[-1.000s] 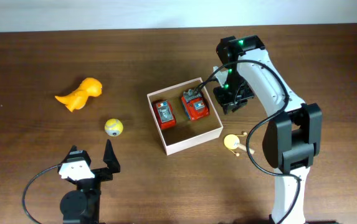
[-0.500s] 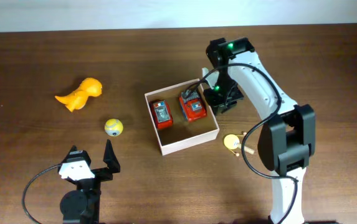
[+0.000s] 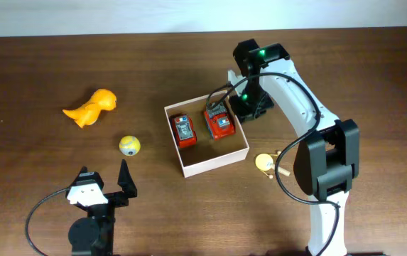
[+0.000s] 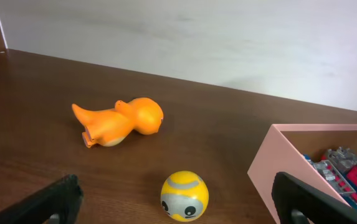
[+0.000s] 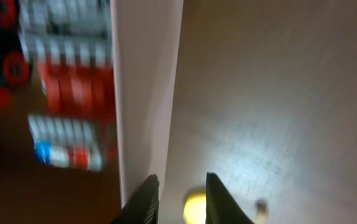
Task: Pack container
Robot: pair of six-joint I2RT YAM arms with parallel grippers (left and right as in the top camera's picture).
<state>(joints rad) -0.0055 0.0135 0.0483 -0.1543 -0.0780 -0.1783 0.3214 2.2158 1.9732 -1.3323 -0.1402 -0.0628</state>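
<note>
Container (image 3: pixel 214 163) is sitting in the middle of the table (image 3: pixel 47 57), right gripper (image 5: pixel 179 180) at its right wall.
Its fingers (image 5: pixel 144 199) are standing pinched nearly together, nothing between them; left gripper (image 3: pixel 104 173) is hanging wide open, empty. Two red toys (image 3: pixel 185 131) (image 3: pixel 219 123) are lying inside the container; a dinosaur (image 3: pixel 91 107) and ball (image 3: pixel 129 146) are lying to its left.

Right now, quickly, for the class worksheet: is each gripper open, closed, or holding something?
Left gripper: open, holding nothing.
Right gripper: closed almost fully, nothing between its fingers, right beside the container wall.
</note>
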